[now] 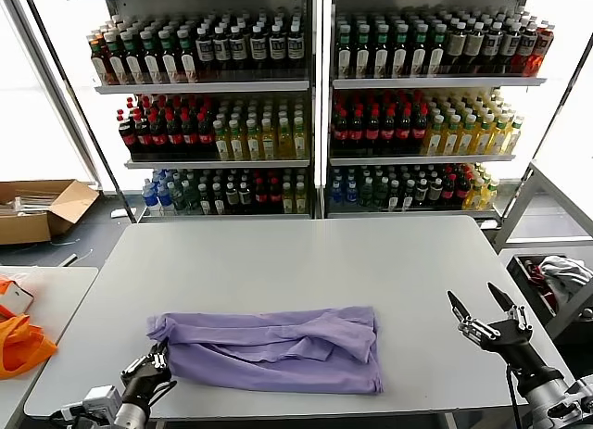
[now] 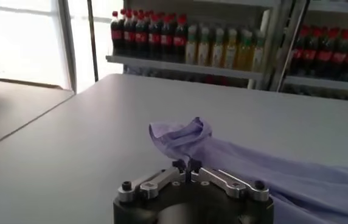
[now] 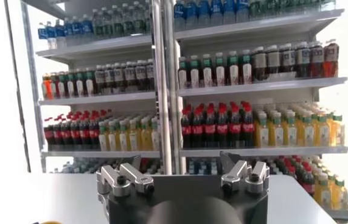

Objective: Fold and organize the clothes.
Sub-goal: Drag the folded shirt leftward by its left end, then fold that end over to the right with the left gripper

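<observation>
The lavender T-shirt [image 1: 278, 350] lies folded into a wide band near the front edge of the grey table [image 1: 306, 253]. My left gripper [image 1: 157, 359] sits low at the shirt's front left corner. In the left wrist view, this gripper [image 2: 187, 165] has its fingertips pressed together on the fabric edge, and the T-shirt [image 2: 253, 158] bunches up just beyond them. My right gripper [image 1: 482, 304] hovers open above the table's front right corner, apart from the shirt. In the right wrist view it [image 3: 180, 159] holds nothing and faces the drink shelves.
Shelves of bottled drinks [image 1: 315, 105] stand behind the table. A side table [image 1: 46, 290] on the left carries a bright orange fabric item [image 1: 18, 341]. A cardboard box [image 1: 37, 207] sits on the floor at the left. A bin with white cloth [image 1: 556, 271] stands at the right.
</observation>
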